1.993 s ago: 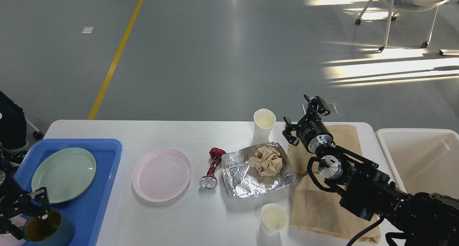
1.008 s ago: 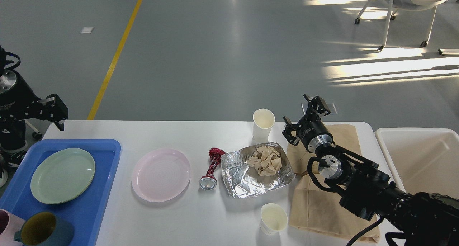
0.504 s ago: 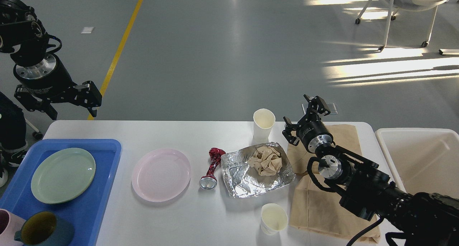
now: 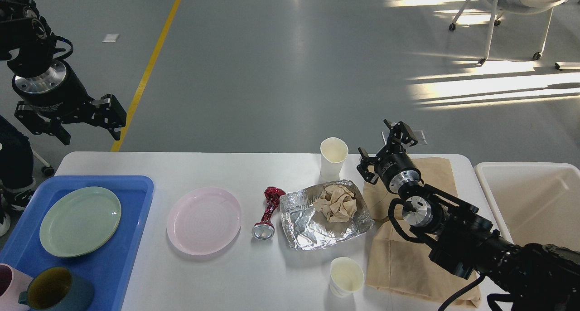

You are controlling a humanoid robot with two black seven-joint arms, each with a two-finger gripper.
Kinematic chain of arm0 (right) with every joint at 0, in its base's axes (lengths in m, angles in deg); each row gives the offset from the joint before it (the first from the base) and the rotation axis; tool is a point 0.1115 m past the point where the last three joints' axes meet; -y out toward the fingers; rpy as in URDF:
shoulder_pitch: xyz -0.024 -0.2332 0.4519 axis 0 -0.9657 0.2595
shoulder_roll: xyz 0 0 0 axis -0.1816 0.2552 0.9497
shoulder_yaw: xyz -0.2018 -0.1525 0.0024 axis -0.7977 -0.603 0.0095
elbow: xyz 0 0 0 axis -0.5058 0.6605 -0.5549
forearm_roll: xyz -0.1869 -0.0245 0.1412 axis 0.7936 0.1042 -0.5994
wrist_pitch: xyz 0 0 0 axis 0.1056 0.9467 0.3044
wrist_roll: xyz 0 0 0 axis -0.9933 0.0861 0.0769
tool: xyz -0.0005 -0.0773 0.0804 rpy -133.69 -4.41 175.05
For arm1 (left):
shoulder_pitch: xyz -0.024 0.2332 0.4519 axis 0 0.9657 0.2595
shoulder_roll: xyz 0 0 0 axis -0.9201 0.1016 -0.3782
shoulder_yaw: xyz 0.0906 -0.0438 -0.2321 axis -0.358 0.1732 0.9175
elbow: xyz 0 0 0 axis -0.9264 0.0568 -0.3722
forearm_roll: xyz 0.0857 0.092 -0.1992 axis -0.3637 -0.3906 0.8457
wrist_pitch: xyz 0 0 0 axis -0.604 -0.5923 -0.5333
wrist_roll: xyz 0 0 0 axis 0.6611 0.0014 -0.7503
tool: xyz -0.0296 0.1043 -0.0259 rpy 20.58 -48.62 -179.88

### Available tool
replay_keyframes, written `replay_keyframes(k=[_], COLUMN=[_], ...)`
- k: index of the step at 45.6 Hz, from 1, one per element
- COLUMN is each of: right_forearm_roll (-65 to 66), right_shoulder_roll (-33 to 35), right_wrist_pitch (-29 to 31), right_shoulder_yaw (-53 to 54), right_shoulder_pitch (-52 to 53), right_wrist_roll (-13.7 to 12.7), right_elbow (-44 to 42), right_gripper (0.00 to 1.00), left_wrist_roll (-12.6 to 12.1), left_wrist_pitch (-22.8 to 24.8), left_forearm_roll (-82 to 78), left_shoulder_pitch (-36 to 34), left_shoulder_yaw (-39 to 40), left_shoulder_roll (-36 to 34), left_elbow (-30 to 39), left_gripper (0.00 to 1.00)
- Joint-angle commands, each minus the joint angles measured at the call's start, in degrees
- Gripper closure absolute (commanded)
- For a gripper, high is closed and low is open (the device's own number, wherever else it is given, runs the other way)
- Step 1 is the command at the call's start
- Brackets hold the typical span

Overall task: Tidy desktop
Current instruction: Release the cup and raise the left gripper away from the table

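The white desktop [image 4: 253, 170] carries a pink plate [image 4: 204, 220], a crushed red can [image 4: 268, 206], a foil sheet [image 4: 324, 213] with crumpled brown paper [image 4: 336, 203] on it, two white paper cups, one at the back [image 4: 333, 157] and one at the front [image 4: 345, 276], and a brown paper bag [image 4: 412, 252]. My left gripper [image 4: 88, 129] hangs open and empty above the table's far left corner. My right gripper [image 4: 385, 150] is open and empty over the bag, right of the back cup.
A blue tray [image 4: 131, 220] at the left holds a green plate [image 4: 80, 221], a teal mug [image 4: 56, 293] and a pink mug [image 4: 7, 279]. A white bin [image 4: 528, 202] stands off the right edge. A chair [image 4: 512, 12] stands far back right.
My left arm let go of the teal mug in the tray and rose up and back to above the far left corner. The right arm has not moved.
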Motion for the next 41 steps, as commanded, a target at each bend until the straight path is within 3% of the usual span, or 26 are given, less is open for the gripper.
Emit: replay_keyframes(k=[1,10,41], right_forearm_roll=[0.00,0.00,0.00], right_shoulder_roll=[0.00,0.00,0.00], right_wrist_pitch=[0.00,0.00,0.00], right_shoulder_yaw=[0.00,0.00,0.00], right_shoulder_pitch=[0.03,0.03,0.03], right_wrist_roll=[0.00,0.00,0.00], right_elbow=[0.00,0.00,0.00], right_gripper=[0.00,0.00,0.00], left_wrist_roll=[0.20,0.20,-0.15], left_wrist_pitch=[-1.65,-9.92,-9.83], left_forearm_roll=[-0.07,0.10,0.01], left_shoulder_pitch=[-0.14,0.74,0.65], left_shoulder_yaw=[-2.50,-2.68,-1.98], left_shoulder_roll=[0.82,3.10,4.16], left_elbow=[-0.46,-1.69,-2.13], left_gripper=[0.08,0.08,0.04])
